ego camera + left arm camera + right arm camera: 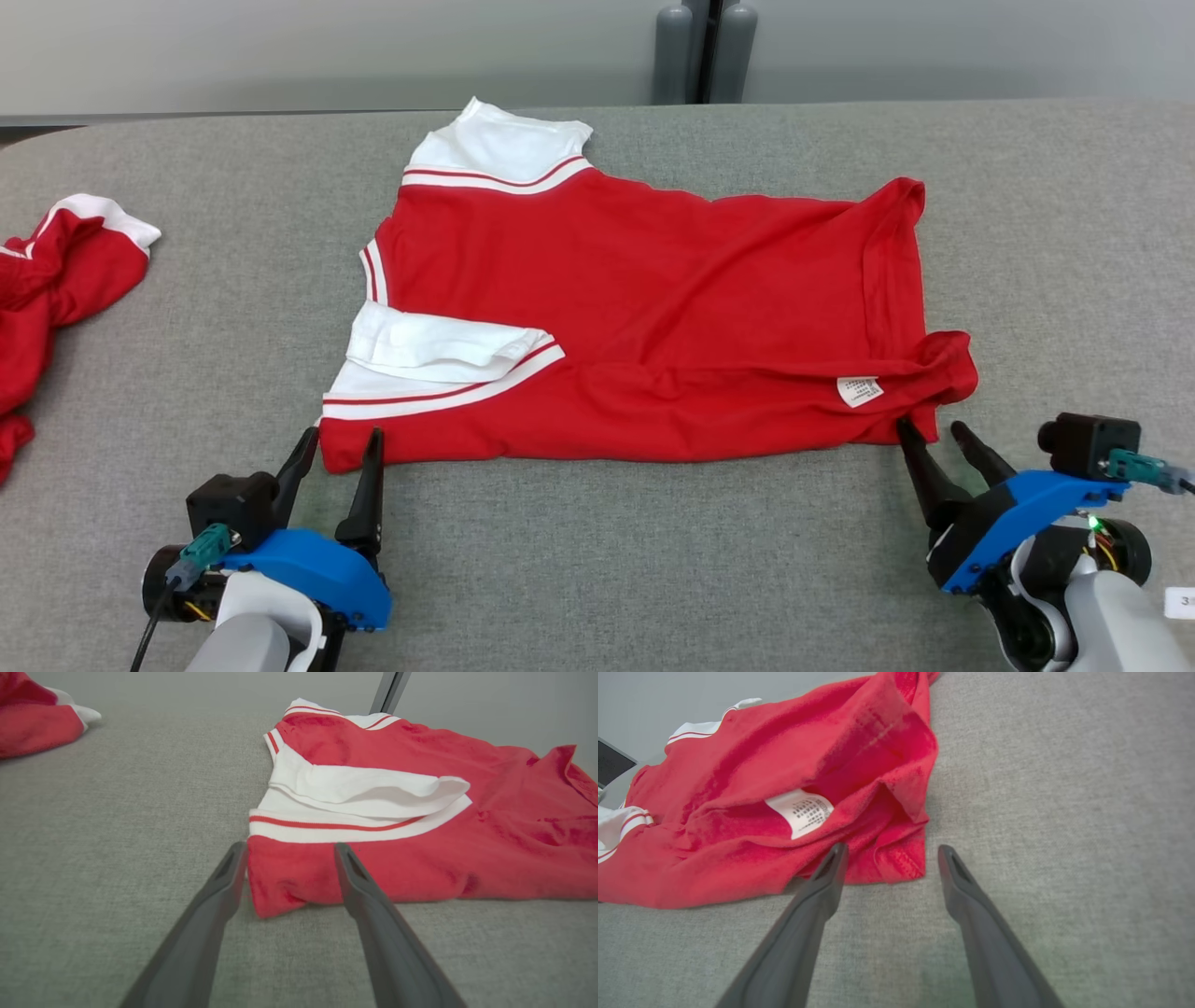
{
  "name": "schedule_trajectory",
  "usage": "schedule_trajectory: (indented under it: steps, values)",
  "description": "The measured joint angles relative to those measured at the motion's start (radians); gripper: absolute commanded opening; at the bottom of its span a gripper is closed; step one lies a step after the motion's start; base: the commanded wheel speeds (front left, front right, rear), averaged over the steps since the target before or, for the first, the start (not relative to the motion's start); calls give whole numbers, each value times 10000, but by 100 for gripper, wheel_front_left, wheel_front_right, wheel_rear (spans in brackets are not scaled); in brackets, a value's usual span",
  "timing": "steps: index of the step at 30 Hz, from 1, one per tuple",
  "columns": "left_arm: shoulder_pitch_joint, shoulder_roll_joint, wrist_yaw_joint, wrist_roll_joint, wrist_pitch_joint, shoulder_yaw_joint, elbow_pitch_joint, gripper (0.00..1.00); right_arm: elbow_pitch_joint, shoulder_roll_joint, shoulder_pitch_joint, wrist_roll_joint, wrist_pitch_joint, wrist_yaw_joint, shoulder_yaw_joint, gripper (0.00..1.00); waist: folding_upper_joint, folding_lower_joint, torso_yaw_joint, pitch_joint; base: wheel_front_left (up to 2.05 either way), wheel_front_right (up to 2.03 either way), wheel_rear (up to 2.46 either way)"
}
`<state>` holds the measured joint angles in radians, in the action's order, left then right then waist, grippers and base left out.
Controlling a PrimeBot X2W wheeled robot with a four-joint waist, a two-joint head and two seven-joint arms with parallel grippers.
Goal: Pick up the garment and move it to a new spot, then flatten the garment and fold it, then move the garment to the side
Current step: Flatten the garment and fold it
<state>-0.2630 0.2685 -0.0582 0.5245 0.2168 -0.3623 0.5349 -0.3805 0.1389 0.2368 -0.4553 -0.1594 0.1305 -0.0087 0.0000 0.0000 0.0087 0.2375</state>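
from the head view i see the whole garment [653,308], a red shirt with white sleeves and red stripes, lying spread on the grey desk [597,579], with its sleeve side toward my left and its hem toward my right. in this view the left end effector [343,434] is at the near left corner of the shirt and the right end effector [929,425] is at the near right corner, but how the cloth sits at the fingertips is not clear here. the wrist views show it better. in the left wrist view the red corner below the white striped band lies between the two fingers, which stand wide apart and grip nothing. in the right wrist view the fingers are also spread wide and hold nothing. the rumpled hem corner lies just ahead of them, and the left finger of that view overlaps the cloth edge. a white care label [859,390] is turned up near this corner, and the right wrist view shows its printed lines most clearly. one white sleeve [439,345] is folded over the red body just beyond the left fingers. a second red and white garment [56,280] lies crumpled at the far left of the desk, well apart from the shirt. two grey posts [705,51] stand behind the far edge.
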Motion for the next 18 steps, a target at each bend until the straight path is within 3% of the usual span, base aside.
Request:
schedule_trajectory:
  steps: [11,12,13,14,15,16,18]
  values:
    - [-25,-15,-38,121,-165,-119,698,100,-1193,50,669,604,445,2,583,100,0,0,48,127,0,0,0]
    - [-42,-46,-40,121,-203,-159,757,100,-1246,48,709,606,504,0,631,47,0,0,61,125,0,0,0]
    - [-79,-73,-40,121,-211,-188,807,46,-1306,40,732,606,568,0,665,0,0,0,72,121,0,0,0]
    - [-109,-79,-40,121,-217,-207,853,33,-1377,36,776,604,625,0,700,0,0,0,79,115,0,0,0]
    - [-131,-88,-44,125,-217,-219,903,33,-1434,36,808,596,688,0,723,0,0,0,87,106,0,0,0]
    - [-161,-111,-56,127,-217,-232,976,0,-1501,31,820,577,794,0,734,0,0,0,101,78,0,0,0]
    - [-175,-150,-86,146,-184,-247,1053,0,-1580,10,821,537,918,2,777,0,0,0,96,5,0,0,0]
